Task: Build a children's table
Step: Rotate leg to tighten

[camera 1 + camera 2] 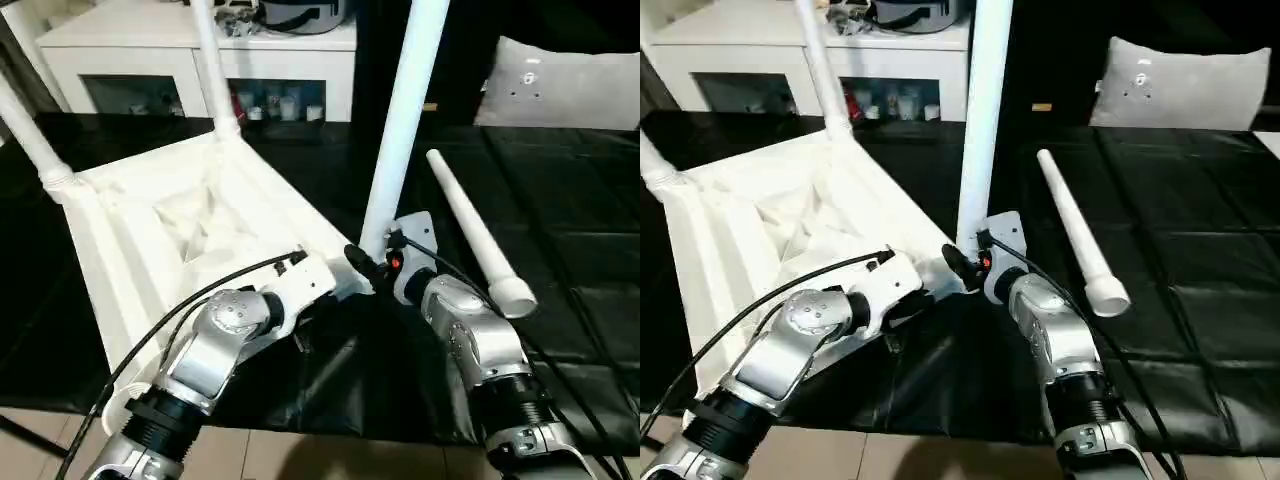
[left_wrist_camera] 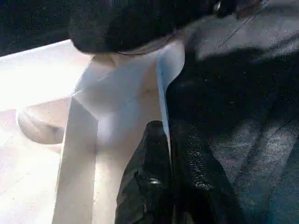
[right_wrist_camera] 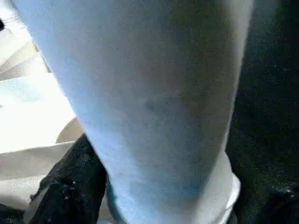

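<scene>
Seating third leg [image 1: 402,120] into near-right corner socket of upside-down tabletop [image 1: 130,260] on black counter [image 1: 580,240]. Right gripper [image 1: 965,268] at leg base, jaws apart around it, steadying it upright. Left gripper [image 2: 170,186], jaws together, clamped on near rim so top can't slide. Two far legs already standing; fourth leg [image 1: 475,235] lying loose on counter, right.

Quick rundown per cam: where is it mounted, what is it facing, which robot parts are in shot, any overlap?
Left eye: on the head, looking forward and down at the upturned table top on the black work surface; both silver forearms in shot.
Right eye: same scene from slightly to the side; loose leg lies on the right.
Left wrist: along the left pincer, shut on the top's edge.
Right wrist: close on the upright leg, black fingers beside it.
Shared: the upright leg shows in the eye views and the right wrist view.
</scene>
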Available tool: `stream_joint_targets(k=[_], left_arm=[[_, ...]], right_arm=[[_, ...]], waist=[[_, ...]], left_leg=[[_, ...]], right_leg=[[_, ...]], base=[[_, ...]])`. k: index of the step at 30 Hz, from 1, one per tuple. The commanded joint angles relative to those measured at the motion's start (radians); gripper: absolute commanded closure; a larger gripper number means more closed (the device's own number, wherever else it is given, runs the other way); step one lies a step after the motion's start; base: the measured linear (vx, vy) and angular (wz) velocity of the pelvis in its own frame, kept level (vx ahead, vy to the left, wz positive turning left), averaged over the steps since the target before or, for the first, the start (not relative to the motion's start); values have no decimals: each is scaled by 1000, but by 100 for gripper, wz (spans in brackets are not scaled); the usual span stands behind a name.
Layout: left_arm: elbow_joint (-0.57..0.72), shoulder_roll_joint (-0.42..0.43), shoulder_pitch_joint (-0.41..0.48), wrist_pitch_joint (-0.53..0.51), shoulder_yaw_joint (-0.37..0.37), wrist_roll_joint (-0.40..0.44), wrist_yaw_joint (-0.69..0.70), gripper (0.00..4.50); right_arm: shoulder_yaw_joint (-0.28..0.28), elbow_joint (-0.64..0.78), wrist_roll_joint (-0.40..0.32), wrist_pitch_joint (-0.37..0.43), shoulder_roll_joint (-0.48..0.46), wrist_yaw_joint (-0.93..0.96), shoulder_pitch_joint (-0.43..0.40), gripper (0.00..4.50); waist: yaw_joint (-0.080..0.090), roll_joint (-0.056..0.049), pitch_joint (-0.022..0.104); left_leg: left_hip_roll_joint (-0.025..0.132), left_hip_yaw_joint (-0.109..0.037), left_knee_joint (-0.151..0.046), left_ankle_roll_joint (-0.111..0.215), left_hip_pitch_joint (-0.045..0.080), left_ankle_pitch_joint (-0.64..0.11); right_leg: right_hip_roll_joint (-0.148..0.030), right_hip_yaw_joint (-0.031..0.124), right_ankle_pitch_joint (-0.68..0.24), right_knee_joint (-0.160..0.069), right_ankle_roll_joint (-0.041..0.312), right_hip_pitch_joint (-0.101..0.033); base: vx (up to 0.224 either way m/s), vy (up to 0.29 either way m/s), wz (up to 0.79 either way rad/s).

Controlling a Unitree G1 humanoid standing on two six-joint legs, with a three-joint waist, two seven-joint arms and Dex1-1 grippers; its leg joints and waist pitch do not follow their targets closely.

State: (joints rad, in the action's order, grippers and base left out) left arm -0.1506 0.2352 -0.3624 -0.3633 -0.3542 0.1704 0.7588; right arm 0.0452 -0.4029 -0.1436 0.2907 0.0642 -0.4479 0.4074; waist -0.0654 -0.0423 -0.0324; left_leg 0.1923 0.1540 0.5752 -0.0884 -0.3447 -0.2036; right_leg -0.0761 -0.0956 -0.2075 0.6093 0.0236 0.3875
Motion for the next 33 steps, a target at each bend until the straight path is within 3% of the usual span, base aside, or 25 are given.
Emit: stream_joint_targets(k=[1, 3, 5, 7, 9, 10, 12, 14, 17, 21, 27, 33], left_arm=[[-5, 9, -24, 58, -39, -2, 39, 450], [-24, 21, -26, 77, -38, -5, 49, 450], [-72, 54, -33, 137, -31, -12, 81, 450], [-97, 78, -40, 185, -25, -21, 111, 450], [-103, 85, -42, 199, -24, -25, 119, 450], [-129, 132, -52, 276, -30, -33, 182, 450], [-146, 157, -58, 310, -34, -40, 219, 450], [-163, 170, -62, 322, -36, -40, 229, 450], [-197, 200, -73, 368, -53, -35, 277, 450], [-205, 222, -75, 416, -70, -43, 333, 450], [-182, 259, -63, 478, -96, -76, 444, 450], [-181, 268, -63, 500, -103, -89, 480, 450]], right_arm=[[49, -3, -7, -25, -11, -57, -22, 63], [49, 7, -10, -43, 3, -83, -31, 52], [58, 40, -13, -89, 51, -167, -58, 35], [64, 53, -8, -113, 98, -216, -67, 8], [65, 54, -6, -120, 112, -229, -69, 8], [46, 77, -34, -145, 189, -334, -68, 8], [46, 98, -50, -167, 238, -417, -71, 8], [82, 120, -50, -154, 286, -509, -84, 8], [123, 94, -20, -191, 354, -603, -67, 8], [115, 67, -31, -203, 362, -628, -31, 8], [153, 25, -27, -221, 369, -702, 2, 8], [164, -16, -56, -197, 344, -758, 22, 50]], waist=[[-5, -4, 51], [-8, -4, 52], [-16, -3, 48], [-23, -3, 48], [-27, -2, 46], [-30, -3, 47], [-34, -1, 49], [-37, -13, 51], [-39, -5, 52], [-39, -3, 52], [-50, -2, 55], [-57, -2, 55]], left_leg=[[31, -6, -61, 44, -15, -122], [30, -6, -58, 53, -17, -114], [30, -4, -58, 61, -15, -139], [32, -3, -60, 58, -13, -148], [32, -4, -61, 53, -13, -151], [31, -5, -61, 58, -14, -152], [33, -4, -56, 70, -15, -141], [35, -5, -55, 75, -13, -127], [33, -4, -52, 85, -17, -123], [36, -3, -52, 83, -15, -123], [40, -1, -49, 94, -12, -99], [41, -2, -51, 81, -13, -123]], right_leg=[[-70, 57, -85, -73, 191, -57], [-69, 56, -66, -72, 190, -57], [-69, 56, -107, -78, 180, -56], [-70, 57, -135, -79, 173, -55], [-71, 57, -153, -81, 169, -56], [-72, 56, -161, -83, 165, -55], [-70, 58, -131, -76, 163, -57], [-68, 56, -89, -71, 176, -56], [-70, 53, -79, -70, 193, -59], [-71, 54, -94, -70, 206, -57], [-71, 54, -49, -60, 227, -54], [-73, 55, -62, -59, 229, -55]], base=[[0, 0, 0], [0, 0, 0], [0, 0, 0], [0, 0, 0], [0, 0, 0], [0, 0, 0], [0, 0, 0], [0, 0, 0], [0, 0, 0], [0, 0, 0], [0, 0, 0], [0, 0, 0]])
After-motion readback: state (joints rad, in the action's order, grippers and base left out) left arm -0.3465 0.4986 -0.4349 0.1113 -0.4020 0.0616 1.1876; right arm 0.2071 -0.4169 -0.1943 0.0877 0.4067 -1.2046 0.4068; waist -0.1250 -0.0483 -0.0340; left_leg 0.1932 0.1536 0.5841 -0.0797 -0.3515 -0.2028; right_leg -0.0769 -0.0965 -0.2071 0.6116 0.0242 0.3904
